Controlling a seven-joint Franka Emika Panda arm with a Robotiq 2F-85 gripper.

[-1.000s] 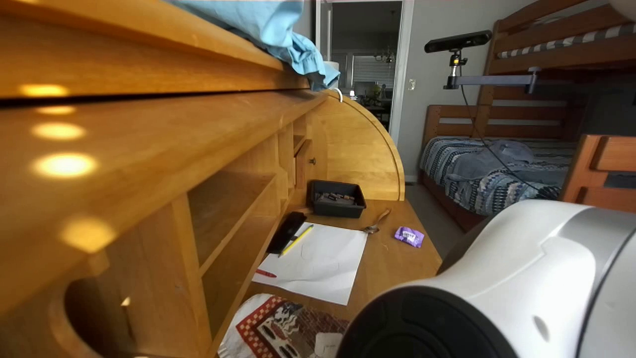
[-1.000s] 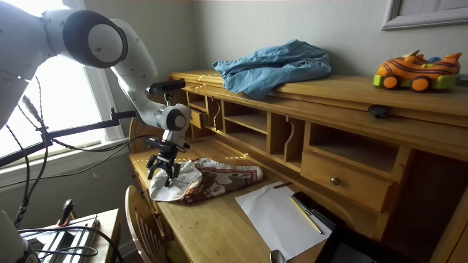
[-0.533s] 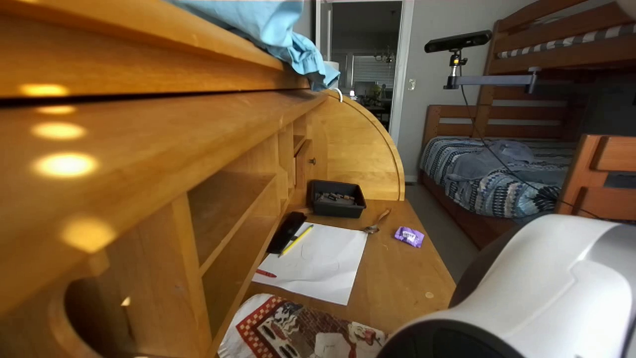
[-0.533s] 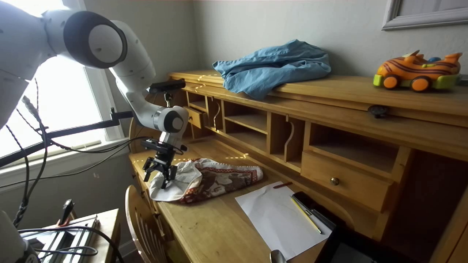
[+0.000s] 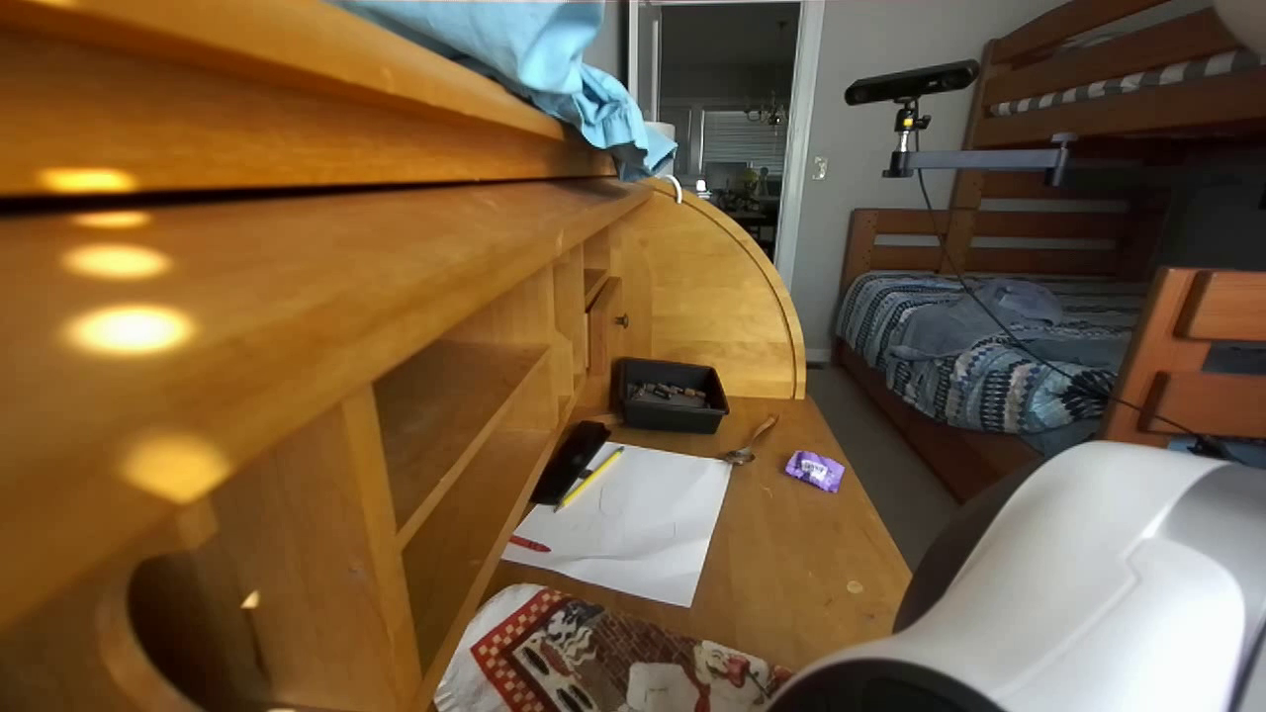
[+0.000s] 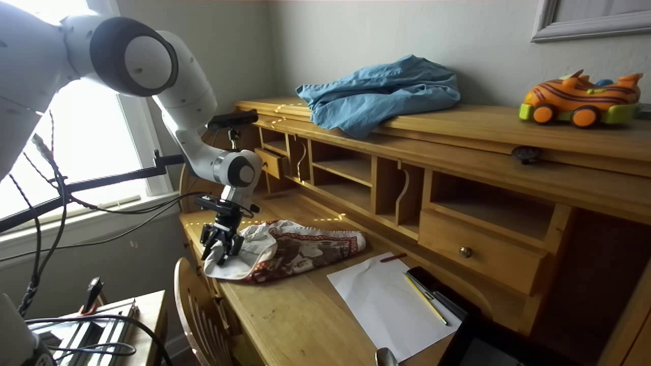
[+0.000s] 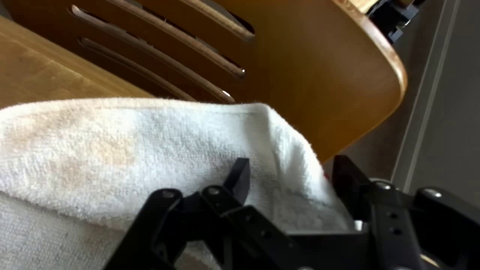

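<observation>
At the edge of the desk (image 7: 56, 71), in the wrist view, your gripper (image 7: 291, 167) has its jaws spread well apart, a pale fold of the towel (image 7: 93, 150) running between them. No pinch that I can see; exact contact on each side is too blurred to call. Chair (image 7: 300, 86) back sits just past the edge. Progress, my read: lined up and straddling cloth, done; a hold on it, not done.

In an exterior view, your gripper points down into the towel's pale end. The printed part lies rumpled on the desk, away from the gripper, so I'd say nothing's been carried off. Paper (image 6: 381, 315) with the pencil (image 6: 426, 300) on it is apart from the towel.

In an exterior view, your gripper is out of frame; the arm (image 5: 1088, 574) hides part of the towel. Black tray (image 5: 673, 415), spoon (image 5: 740, 456) and purple packet (image 5: 815, 471) sit well clear. I'd call it early: most of the towel untouched.
</observation>
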